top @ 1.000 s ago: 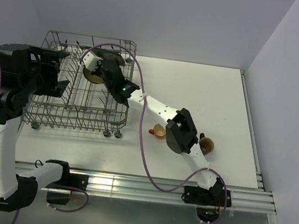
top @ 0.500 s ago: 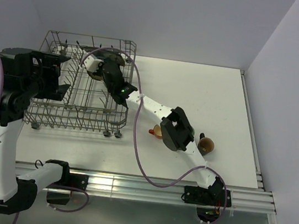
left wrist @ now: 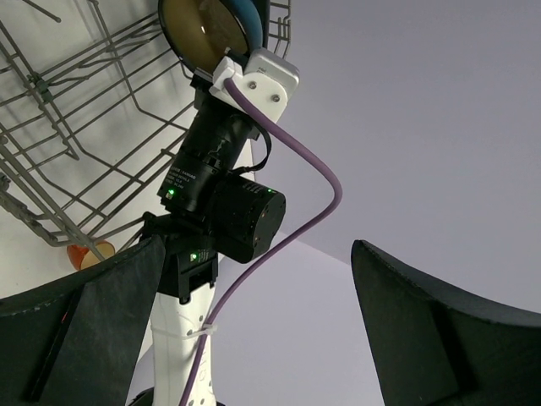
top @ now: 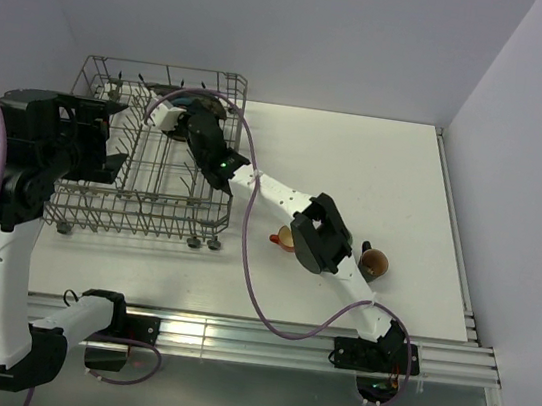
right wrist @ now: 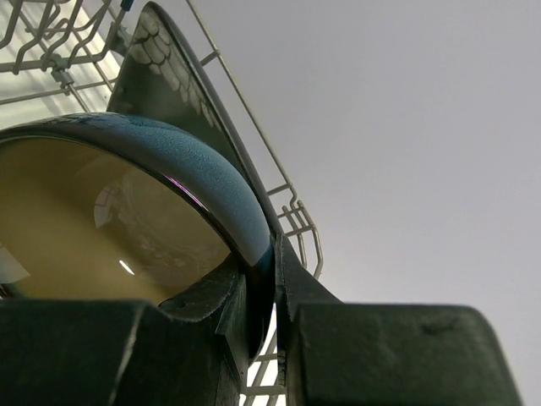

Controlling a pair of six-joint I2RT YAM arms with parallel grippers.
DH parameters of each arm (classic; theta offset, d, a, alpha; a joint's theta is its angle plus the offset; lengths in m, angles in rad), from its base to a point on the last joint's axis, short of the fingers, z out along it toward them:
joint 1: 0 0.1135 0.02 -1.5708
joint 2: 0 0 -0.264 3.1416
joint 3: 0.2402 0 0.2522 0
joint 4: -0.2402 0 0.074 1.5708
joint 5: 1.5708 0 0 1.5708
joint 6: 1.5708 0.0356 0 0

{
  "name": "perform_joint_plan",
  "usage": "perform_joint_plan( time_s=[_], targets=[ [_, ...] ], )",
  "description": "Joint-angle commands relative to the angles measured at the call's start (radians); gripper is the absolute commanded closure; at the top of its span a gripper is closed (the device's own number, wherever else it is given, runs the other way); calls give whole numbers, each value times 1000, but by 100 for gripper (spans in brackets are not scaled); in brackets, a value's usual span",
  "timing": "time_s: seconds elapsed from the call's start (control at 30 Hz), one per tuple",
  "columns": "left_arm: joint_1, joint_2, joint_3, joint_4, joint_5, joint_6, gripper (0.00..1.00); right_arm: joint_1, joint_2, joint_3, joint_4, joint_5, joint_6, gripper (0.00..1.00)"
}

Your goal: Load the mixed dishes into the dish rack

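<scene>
1. Top view: over the last second the right gripper (top: pixel 181 122) has carried the bowl (top: pixel 167 120) from mid-rack toward the far side of the rack (top: pixel 138 213), so setting it down looks close. The orange cup (top: pixel 284 237) and brown cup (top: pixel 374 265) are still on the table (top: pixel 405 182).
2. Left wrist: the left gripper (left wrist: pixel 270 313) is spread wide and empty beside the rack. The bowl is tipped on edge over the wires.
3. Right wrist: the fingers (right wrist: pixel 194 338) pinch the bowl's rim, one inside and one outside. The plate (right wrist: pixel 165 76) stands just behind the bowl.
</scene>
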Motion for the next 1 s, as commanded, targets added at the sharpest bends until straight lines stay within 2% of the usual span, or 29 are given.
perform_joint_plan(
  time_s=[0.0, 0.47, 0.77, 0.9, 0.97],
  targets=[
    [2, -14, -5, 27, 3, -17, 1, -4, -32, 3, 145, -22, -33, 100],
    [2, -11, -2, 42, 16, -39, 1, 7, -47, -20, 28, -137, 1, 100],
    [2, -2, -5, 55, 17, -44, 1, 7, -38, -32, -1, -125, 33, 100],
    [2, 23, 3, 97, 54, 22, 1, 2, -32, -9, 94, -44, 70, 100],
    [2, 37, 18, 142, 88, 110, 1, -1, -36, 19, 116, -11, 104, 100]
  ],
)
